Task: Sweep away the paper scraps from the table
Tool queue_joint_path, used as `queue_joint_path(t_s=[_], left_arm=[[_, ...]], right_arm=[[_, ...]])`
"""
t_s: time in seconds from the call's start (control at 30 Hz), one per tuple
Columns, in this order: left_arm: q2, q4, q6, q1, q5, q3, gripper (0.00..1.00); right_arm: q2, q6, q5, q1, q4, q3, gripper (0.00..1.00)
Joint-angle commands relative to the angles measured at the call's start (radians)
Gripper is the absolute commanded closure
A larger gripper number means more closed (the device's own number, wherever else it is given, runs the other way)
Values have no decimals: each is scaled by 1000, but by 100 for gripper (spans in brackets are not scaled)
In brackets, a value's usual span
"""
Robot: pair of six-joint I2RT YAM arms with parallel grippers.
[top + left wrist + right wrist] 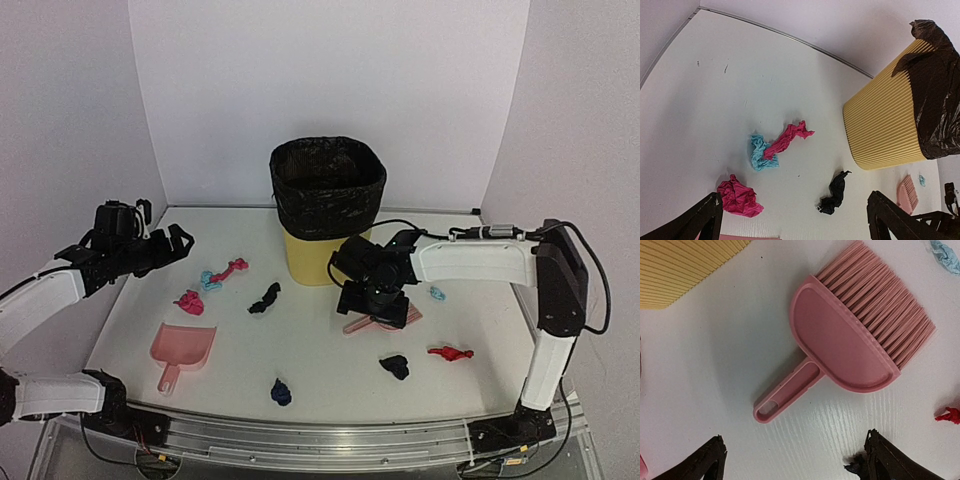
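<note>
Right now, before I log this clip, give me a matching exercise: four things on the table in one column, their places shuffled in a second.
Things
1. pink plastic dustpan
2. pink bristle brush
3. yellow ribbed bin with black liner
4. red twisted paper scrap

Places
A. back centre of the white table
B. right side, beside a black paper scrap
C. left side, near the front
D. directly below the open right gripper

Pairs: 1-C; 2-D; 3-A; 4-B.
</note>
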Motion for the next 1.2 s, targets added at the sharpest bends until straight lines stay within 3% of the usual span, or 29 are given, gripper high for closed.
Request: queue_joint_path(t_s=[0.0, 0.23, 0.53, 1.17], left_arm=[[-84, -14, -61, -5, 12, -13, 0], [-155, -40, -79, -4, 76, -39, 0], [-191, -56, -82, -5, 125, -50, 0], [-214, -75, -91, -4, 139, -56, 0]], right_arm=[[73, 223, 135, 12, -45, 83, 10], [167, 367, 208, 46, -74, 114, 15], [270, 376, 205, 52, -75, 200, 21], [328, 445, 147, 52, -74, 172, 42]])
